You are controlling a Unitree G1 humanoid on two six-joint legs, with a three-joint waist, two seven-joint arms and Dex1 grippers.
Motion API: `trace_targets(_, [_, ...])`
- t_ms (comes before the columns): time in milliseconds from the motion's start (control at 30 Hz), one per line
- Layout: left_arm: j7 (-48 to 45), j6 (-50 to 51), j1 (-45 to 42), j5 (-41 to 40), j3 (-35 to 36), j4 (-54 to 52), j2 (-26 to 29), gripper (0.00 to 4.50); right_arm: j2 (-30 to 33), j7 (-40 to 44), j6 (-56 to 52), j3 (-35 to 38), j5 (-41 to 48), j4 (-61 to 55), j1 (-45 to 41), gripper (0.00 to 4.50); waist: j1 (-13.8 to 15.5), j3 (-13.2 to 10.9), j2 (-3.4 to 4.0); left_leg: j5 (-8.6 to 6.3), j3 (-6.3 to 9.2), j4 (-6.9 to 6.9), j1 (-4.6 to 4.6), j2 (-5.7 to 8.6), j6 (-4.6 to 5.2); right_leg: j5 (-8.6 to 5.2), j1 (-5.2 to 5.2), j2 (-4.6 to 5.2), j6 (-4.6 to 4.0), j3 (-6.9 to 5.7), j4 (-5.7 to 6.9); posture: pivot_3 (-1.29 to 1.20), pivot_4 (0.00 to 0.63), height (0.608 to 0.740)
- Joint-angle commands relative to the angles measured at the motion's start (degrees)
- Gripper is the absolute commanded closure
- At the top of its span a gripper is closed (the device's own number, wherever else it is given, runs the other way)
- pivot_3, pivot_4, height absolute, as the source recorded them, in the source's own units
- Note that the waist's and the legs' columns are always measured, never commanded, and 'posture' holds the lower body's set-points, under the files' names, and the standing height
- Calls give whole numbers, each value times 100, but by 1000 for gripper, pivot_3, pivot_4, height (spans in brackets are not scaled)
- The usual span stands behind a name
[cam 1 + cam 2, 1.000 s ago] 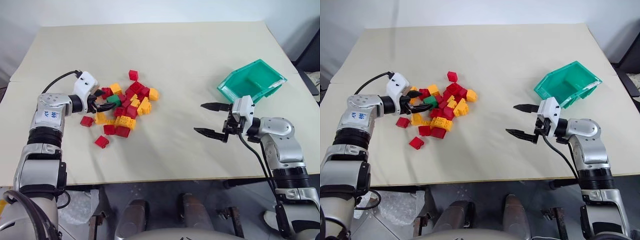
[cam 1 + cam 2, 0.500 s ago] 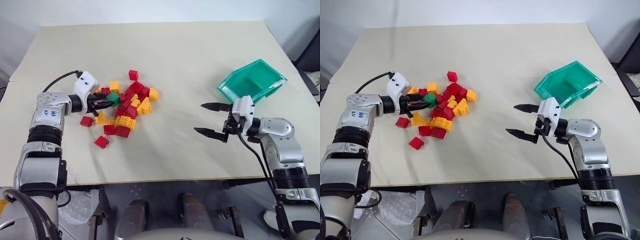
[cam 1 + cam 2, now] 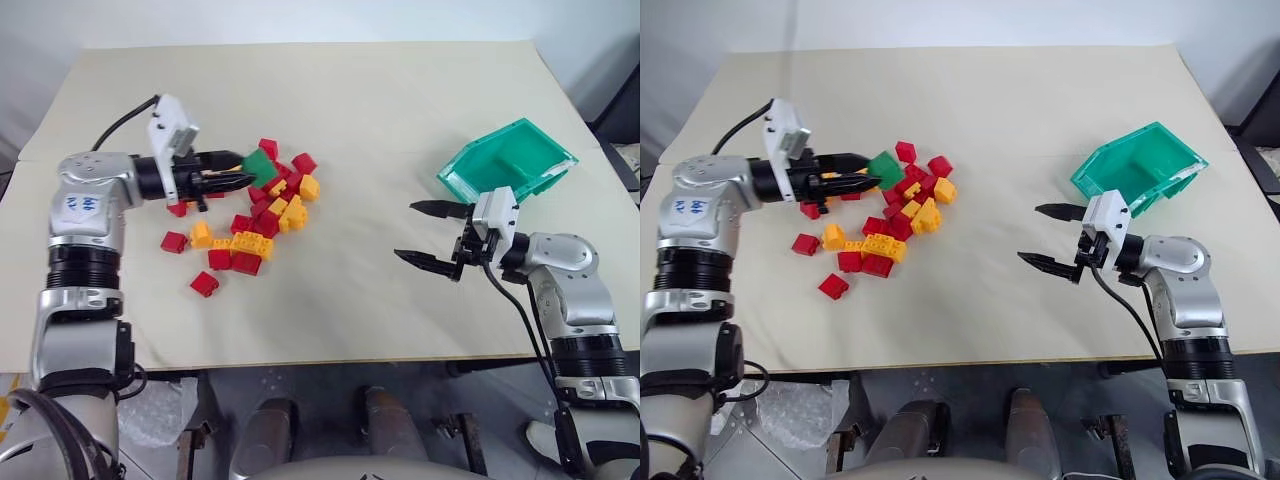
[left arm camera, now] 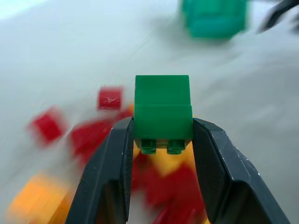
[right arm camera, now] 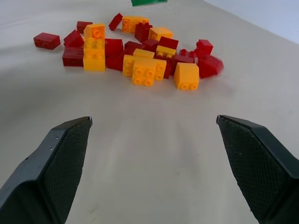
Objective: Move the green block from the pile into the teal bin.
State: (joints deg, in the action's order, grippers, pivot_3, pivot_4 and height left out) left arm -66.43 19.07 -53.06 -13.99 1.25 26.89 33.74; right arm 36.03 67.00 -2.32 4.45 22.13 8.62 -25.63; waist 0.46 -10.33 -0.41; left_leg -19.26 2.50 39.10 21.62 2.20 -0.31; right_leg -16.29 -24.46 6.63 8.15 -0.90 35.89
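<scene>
Left gripper (image 4: pixel 161 140) of mine clamps the green block (image 4: pixel 163 114) above the pile (image 3: pixel 250 215); right gripper (image 3: pixel 423 234) gapes beside the teal bin (image 3: pixel 505 160).

Green block (image 4: pixel 162 115) between black jaws, above blurred bricks (image 4: pixel 93 140)

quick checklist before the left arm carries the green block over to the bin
1. Green block clamped between the left tool fingers: ok.
2. Block raised off the pile: ok.
3. No other brick stuck to the block: ok.
4. Teal bin has its opening facing up and unblocked: ok.
5. Right tool open, holding nothing, but sitting just in front of the bin near the carry path: not ok.
6. Grip firm enough for the carry: cannot tell.
</scene>
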Motion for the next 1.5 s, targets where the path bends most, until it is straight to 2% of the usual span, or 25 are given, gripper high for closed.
trace_targets(33, [135, -91, -186, 11, -170, -176, -291, 3026, 150, -187, 54, 331, 84, -108, 10, 0, -16, 0, 0, 0, -1, 0, 0, -1, 0, 0, 0, -1, 0, 0, 0, 0, 150, 740])
trace_targets(133, [480, -609, -429, 255, -403, 348, -907, 3026, 217, -450, -4, 580, 110, -186, 136, 0, 3, -1, -1, 0, -2, 0, 0, -1, 0, 0, -1, -1, 0, -1, 1, 0, 150, 740])
trace_targets(233, [1210, -1424, -985, 629, -572, 1617, -1808, 3026, 285, -1073, -143, 1008, 28, -509, 600, 0, 109, -3, -6, 2, -6, 3, 0, 4, 3, 1, 1, 0, 2, -2, -2, 0, 150, 740])
trace_targets(333, [1603, -2067, -1469, 826, -557, 2643, -2305, 3026, 233, -1675, -376, 1347, 44, -982, 1066, 0, 114, -5, -8, 2, -27, 2, 6, 10, 7, 4, 0, 2, 8, -2, -8, 0, 150, 740])
trace_targets(567, [1838, -2688, -2022, 1028, -498, 3768, -2676, 3026, -25, -2391, -708, 1586, 242, -1781, 1577, 0, 43, -7, -11, 0, -86, -4, 0, 4, 12, 4, -8, -1, 8, 11, -5, 0, 150, 740])
trace_targets(767, [281, -2470, -1646, 1237, -1027, 3528, -2733, 3026, -89, -2592, -919, 1542, 339, -2151, 1751, 0, 87, -6, -10, -1, -91, -2, -3, 7, 18, 6, -5, -2, 12, 17, -5, 0, 150, 740])
trace_targets(900, [-6, -2361, -1522, 1472, -1312, 3412, -2760, 3026, -66, -2599, -986, 1525, 344, -2187, 1738, 0, 98, -6, -11, -2, -92, -1, -2, 8, 23, 7, -4, -2, 14, 19, -6, 0, 150, 740])
trace_targets(967, [92, -2285, -1555, 1586, -1374, 3455, -2753, 2306, -35, -2574, -1003, 1522, 329, -2212, 1758, 0, 96, -7, -11, -2, -92, 0, -1, 8, 26, 8, -4, -2, 15, 21, -6, 0, 150, 740])
trace_targets(1233, [-200, -1884, -1571, 1494, -1231, 3236, -2692, 21, 261, -2317, -1115, 1586, 357, -2238, 1908, 0, 93, -7, -11, -5, -92, 0, -2, 7, 31, 8, -4, -3, 15, 22, -6, 0, 150, 740])
trace_targets(1367, [-251, -1714, -1439, 1265, -963, 2683, -2431, 21, 588, -2071, -1306, 1572, 416, -2183, 1831, 0, 92, -7, -11, -5, -92, 0, -2, 6, 30, 8, -5, -3, 15, 23, -6, 0, 150, 740])
trace_targets(1500, [-394, -1449, -830, 503, -110, 1625, -1548, 21, 1239, -1462, -1758, 1672, 674, -1950, 1731, 0, -33, -6, -10, -5, -70, -4, -9, -4, 31, 8, -10, -5, 14, 39, -1, 0, 150, 740])
